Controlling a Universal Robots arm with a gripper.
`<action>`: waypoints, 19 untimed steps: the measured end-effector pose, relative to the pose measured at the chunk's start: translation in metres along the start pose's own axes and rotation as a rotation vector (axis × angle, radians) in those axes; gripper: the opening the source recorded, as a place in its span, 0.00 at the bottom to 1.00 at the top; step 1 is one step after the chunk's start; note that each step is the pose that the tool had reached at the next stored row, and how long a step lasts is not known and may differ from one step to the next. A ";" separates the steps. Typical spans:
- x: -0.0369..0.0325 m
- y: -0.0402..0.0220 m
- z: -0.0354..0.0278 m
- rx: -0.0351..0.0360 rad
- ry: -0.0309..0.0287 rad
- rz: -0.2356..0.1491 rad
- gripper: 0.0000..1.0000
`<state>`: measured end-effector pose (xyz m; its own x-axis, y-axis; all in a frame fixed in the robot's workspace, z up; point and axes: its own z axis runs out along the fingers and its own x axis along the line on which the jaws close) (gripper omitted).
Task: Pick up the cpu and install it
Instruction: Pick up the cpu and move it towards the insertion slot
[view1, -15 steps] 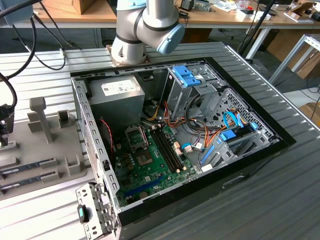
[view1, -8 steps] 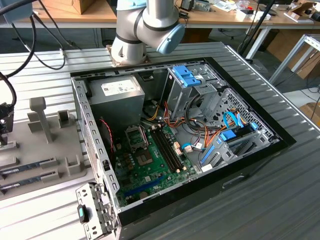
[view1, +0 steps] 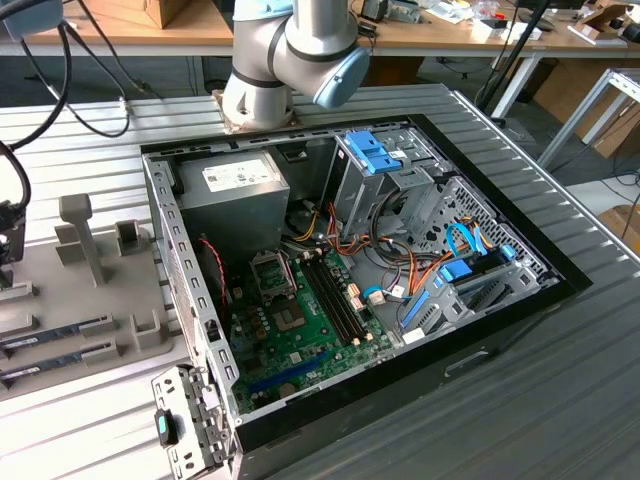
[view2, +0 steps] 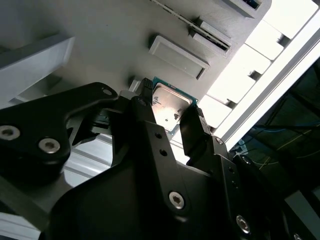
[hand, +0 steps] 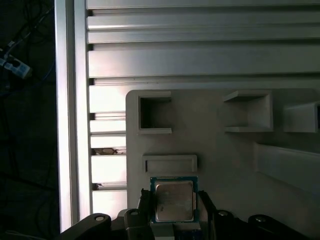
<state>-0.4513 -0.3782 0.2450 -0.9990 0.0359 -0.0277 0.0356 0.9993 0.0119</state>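
The gripper (hand: 173, 214) clamps its two black fingers (view2: 194, 131) on opposite edges of the cpu (hand: 173, 201). I judge this side grip spares the flat silver lid and the underside. The cpu is square with a thin green rim and lies at the matte grey plastic tray (hand: 225, 160) — seated or lifted, I cannot tell. The open metal computer case (view1: 350, 270) lies well apart on the ribbed table (view1: 560, 380) — green board facing up.

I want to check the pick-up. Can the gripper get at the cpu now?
Probably yes. In both wrist views the gripper is right at the cpu on the grey tray, with nothing between them.
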 end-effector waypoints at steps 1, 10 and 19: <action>0.0000 0.0000 -0.0005 -0.0001 -0.0001 0.000 0.47; -0.0002 0.0001 -0.0063 0.0000 0.0000 0.000 0.47; -0.0005 0.0002 -0.0166 0.0000 0.0000 0.000 0.47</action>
<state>-0.4513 -0.3782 0.2616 -0.9990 0.0359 -0.0277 0.0356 0.9993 0.0119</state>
